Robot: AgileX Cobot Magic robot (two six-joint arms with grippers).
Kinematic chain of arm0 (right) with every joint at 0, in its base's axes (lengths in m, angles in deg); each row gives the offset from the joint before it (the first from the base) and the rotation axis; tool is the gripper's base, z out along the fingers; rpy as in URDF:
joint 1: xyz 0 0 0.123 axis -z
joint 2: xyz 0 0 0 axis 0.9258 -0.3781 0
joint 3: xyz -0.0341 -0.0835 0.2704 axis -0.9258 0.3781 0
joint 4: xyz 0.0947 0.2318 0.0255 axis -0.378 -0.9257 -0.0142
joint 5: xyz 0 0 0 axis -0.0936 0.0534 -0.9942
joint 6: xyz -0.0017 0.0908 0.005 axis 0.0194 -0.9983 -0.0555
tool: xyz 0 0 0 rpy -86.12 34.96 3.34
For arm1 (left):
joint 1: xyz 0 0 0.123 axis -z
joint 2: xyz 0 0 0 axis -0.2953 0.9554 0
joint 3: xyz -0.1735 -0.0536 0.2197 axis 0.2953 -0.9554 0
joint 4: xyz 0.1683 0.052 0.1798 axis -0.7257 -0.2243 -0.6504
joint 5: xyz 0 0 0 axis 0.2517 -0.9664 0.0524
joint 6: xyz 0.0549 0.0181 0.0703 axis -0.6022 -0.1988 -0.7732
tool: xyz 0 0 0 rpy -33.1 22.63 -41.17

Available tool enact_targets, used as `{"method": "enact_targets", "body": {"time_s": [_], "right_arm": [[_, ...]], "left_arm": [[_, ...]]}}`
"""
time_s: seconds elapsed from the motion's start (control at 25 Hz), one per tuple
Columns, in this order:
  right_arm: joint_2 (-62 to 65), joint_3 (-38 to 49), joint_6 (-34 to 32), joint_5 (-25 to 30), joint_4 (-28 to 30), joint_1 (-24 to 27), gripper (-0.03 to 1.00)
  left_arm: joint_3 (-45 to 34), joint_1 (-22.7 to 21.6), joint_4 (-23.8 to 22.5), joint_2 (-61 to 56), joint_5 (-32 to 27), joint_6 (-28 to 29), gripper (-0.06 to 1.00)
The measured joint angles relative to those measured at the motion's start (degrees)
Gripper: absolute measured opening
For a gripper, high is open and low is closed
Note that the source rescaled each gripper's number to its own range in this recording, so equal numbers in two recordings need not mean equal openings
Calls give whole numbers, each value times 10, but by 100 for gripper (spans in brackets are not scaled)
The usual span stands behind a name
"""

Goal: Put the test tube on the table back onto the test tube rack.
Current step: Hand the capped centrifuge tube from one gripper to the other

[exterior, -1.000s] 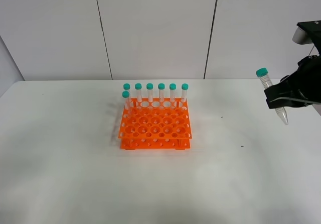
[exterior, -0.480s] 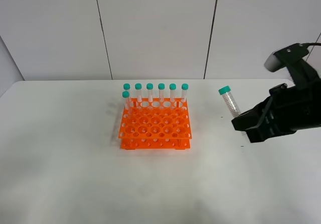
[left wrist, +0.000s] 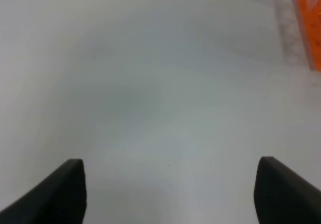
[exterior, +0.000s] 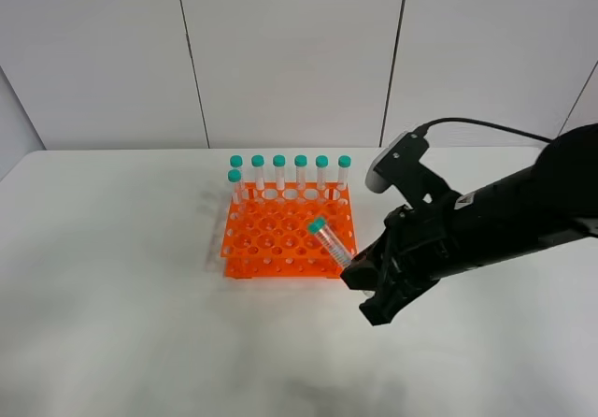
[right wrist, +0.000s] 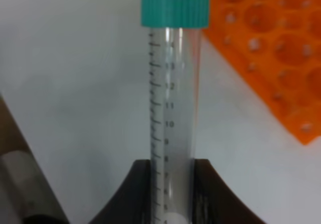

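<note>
right gripper (exterior: pixel 353 272) gripping test tube (exterior: pixel 329 242), near rack (exterior: pixel 271 235)

White table (exterior: pixel 112 323) — orange test tube rack (exterior: pixel 271 236) stands at its middle.

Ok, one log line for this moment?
right gripper: shut on test tube | test tube: tilted, not yet in rack | left gripper: open, empty

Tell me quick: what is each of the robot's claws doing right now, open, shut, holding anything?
Left gripper: open, holding nothing.
Right gripper: shut on the test tube.
</note>
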State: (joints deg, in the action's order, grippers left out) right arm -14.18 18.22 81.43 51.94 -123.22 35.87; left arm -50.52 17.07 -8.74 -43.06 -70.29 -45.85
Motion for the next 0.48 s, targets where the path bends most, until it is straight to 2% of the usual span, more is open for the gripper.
{"method": "enact_targets", "body": {"time_s": [0.16,0.36,0.48], "right_arm": [[-59,-44,61,8,-68,-2,1],[-79,-95,125,12,-107,-2,1],[-81,-98,162,42,-134,-2,1]], "left_arm": [[0,0,0,0,0,0,99],[0,0,0,0,0,0,99],[0,0,0,0,0,0,99]]}}
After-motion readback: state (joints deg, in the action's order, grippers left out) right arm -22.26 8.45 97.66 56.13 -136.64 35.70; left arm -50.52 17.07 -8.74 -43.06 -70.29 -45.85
